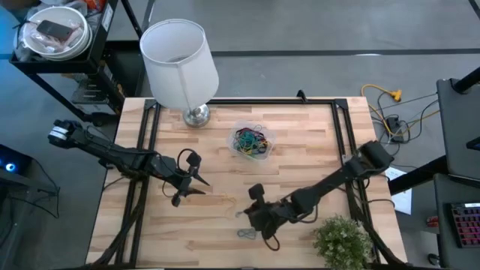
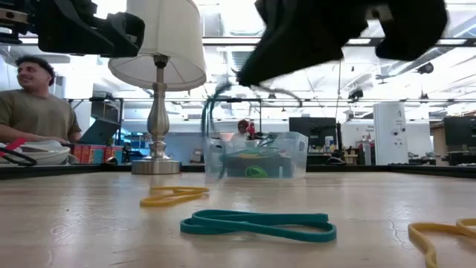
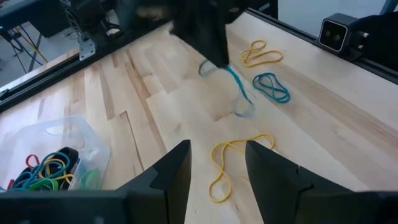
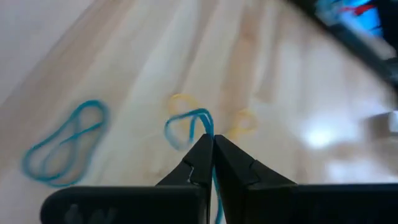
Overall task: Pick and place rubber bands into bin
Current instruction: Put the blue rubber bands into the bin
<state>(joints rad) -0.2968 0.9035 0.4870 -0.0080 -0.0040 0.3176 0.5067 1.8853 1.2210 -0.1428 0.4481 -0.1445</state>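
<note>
A clear bin [image 1: 251,141] at the table's far middle holds several coloured rubber bands [image 3: 46,169]. My right gripper [image 4: 212,142] hovers above the near middle of the table [image 1: 249,214], shut on a blue rubber band [image 3: 233,81]. A teal band [image 2: 256,223] and yellow bands [image 2: 172,196] lie flat on the wood. To the left, my left gripper [image 3: 217,162] stands open above the table [image 1: 187,180]. Nothing is between its fingers, and a yellow band [image 3: 233,158] lies beyond them. My right gripper pinches the blue band between its two fingertips, one strand [image 4: 206,121] right at the tips. The fingers slant down from the table's right side. A small loop [image 4: 185,127] sticks out beyond the tips and the rest hangs slack below [image 3: 239,93], blurred, apparently off the wood.
A lamp with a white shade [image 1: 180,60] stands at the far left of the table, next to the bin. A small green plant [image 1: 341,240] sits at the near right corner. A person [image 2: 30,104] sits beyond the far edge. A yellow band lies on the wood between the two grippers.
</note>
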